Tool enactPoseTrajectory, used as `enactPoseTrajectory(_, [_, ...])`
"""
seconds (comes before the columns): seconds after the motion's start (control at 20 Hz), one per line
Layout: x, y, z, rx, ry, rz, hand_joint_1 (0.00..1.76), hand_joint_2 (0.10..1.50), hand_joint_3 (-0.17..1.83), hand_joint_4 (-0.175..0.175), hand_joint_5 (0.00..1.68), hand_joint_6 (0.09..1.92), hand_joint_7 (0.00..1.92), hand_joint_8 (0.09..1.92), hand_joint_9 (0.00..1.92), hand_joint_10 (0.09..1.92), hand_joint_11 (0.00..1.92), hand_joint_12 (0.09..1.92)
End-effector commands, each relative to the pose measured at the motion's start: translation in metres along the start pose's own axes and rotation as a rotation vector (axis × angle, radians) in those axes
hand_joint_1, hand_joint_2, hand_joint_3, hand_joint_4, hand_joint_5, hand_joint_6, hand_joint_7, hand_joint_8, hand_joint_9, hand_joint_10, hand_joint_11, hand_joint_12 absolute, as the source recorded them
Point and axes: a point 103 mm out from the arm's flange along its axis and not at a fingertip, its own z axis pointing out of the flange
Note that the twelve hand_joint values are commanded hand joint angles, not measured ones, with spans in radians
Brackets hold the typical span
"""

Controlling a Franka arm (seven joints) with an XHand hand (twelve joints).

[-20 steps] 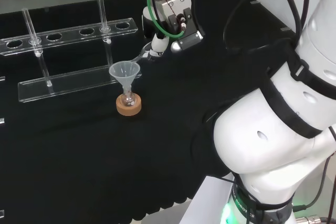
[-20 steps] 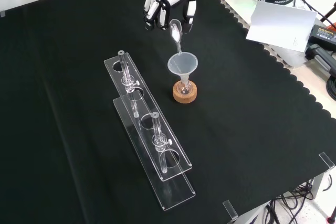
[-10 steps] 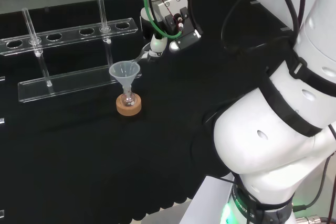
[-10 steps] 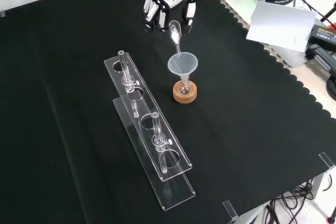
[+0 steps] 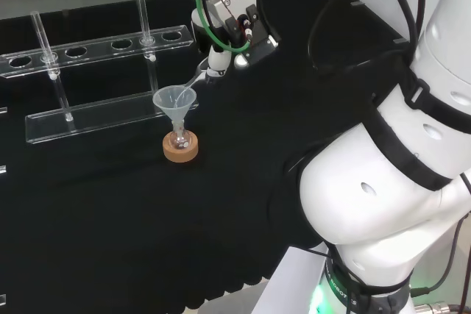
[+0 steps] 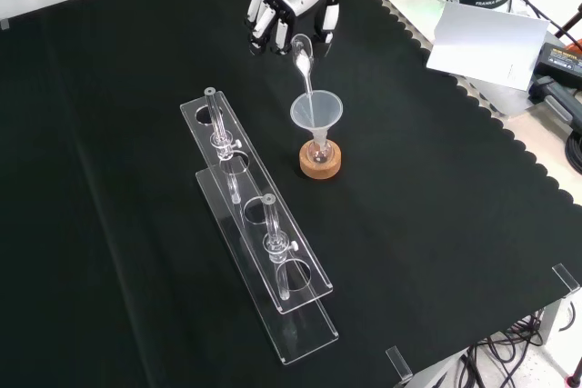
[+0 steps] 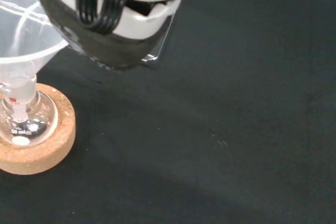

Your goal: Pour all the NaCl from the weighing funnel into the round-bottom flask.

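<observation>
Black-clothed table (image 6: 436,224): hand (image 6: 291,2) at twelve o'clock pinches the tilted weighing funnel (image 6: 303,54) over the funnel (image 6: 316,114); flask (image 6: 320,147) holds little, pouring underway.

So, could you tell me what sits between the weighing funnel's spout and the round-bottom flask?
In the front view, a clear conical funnel stands in the neck of the round-bottom flask; the spout of the weighing funnel, held by the hand, dips into its mouth.

The hand (image 6: 289,4) hangs fingers-down above the cloth, fingers curled in a pinch.
</observation>
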Motion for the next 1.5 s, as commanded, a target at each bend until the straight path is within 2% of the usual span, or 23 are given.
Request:
enactPoseTrajectory(0.05, [-0.002, 0.0, 0.001, 0.008, -0.027, 0.003, 1.14, 0.67, 0.55, 0.175, 1.4, 0.4, 0.55, 0.68, 1.0, 0.31, 0.86, 1.0])
enactPoseTrajectory(0.15, [-0.005, 0.0, 0.002, 0.014, -0.031, 0.005, 1.14, 0.67, 0.55, 0.175, 1.4, 0.39, 0.55, 0.68, 1.0, 0.31, 0.86, 1.0])
enactPoseTrajectory(0.3, [-0.018, -0.001, 0.006, -0.004, 0.06, 0.001, 1.14, 0.67, 0.55, 0.175, 1.4, 0.39, 0.55, 0.68, 1.0, 0.31, 0.86, 1.0])
enactPoseTrajectory(0.4, [-0.01, 0.004, 0.004, 0.038, 0.009, 0.037, 1.14, 0.67, 0.55, 0.175, 1.4, 0.39, 0.55, 0.68, 1.0, 0.31, 0.86, 1.0])
enactPoseTrajectory(0.45, [-0.011, 0.004, 0.003, 0.042, -0.005, 0.033, 1.14, 0.67, 0.55, 0.175, 1.4, 0.39, 0.55, 0.68, 1.0, 0.31, 0.86, 1.0])
enactPoseTrajectory(0.5, [-0.008, 0.002, 0.0, 0.016, -0.043, 0.002, 1.14, 0.67, 0.55, 0.175, 1.4, 0.39, 0.55, 0.68, 1.0, 0.3, 0.86, 1.0])
enactPoseTrajectory(0.55, [-0.014, 0.001, 0.0, 0.01, -0.054, -0.013, 1.14, 0.67, 0.55, 0.175, 1.4, 0.39, 0.55, 0.68, 1.0, 0.3, 0.86, 1.0])
enactPoseTrajectory(0.65, [0.0, 0.002, -0.005, 0.025, -0.061, -0.008, 1.14, 0.67, 0.55, 0.175, 1.4, 0.39, 0.55, 0.68, 1.0, 0.3, 0.86, 1.0])
enactPoseTrajectory(0.7, [0.01, 0.004, -0.008, 0.018, -0.1, -0.024, 1.14, 0.67, 0.55, 0.175, 1.4, 0.39, 0.55, 0.68, 1.0, 0.3, 0.86, 1.0])
enactPoseTrajectory(0.75, [0.015, 0.005, -0.009, 0.021, -0.11, -0.03, 1.14, 0.67, 0.55, 0.175, 1.4, 0.39, 0.55, 0.68, 1.0, 0.3, 0.86, 1.0])
enactPoseTrajectory(0.95, [0.019, 0.006, -0.011, 0.035, -0.085, 0.002, 1.14, 0.67, 0.55, 0.175, 1.4, 0.39, 0.55, 0.68, 1.0, 0.3, 0.86, 1.0])
enactPoseTrajectory(1.15, [0.02, 0.006, -0.011, 0.024, -0.068, -0.007, 1.14, 0.67, 0.55, 0.175, 1.4, 0.39, 0.54, 0.68, 1.0, 0.3, 0.86, 1.0])
enactPoseTrajectory(1.35, [0.011, 0.004, -0.008, 0.026, -0.083, 0.012, 1.14, 0.67, 0.55, 0.175, 1.4, 0.39, 0.54, 0.68, 1.0, 0.3, 0.86, 1.01])
enactPoseTrajectory(1.5, [0.02, 0.004, -0.013, 0.035, -0.122, 0.009, 1.14, 0.67, 0.55, 0.175, 1.4, 0.39, 0.54, 0.68, 1.0, 0.3, 0.86, 1.01])
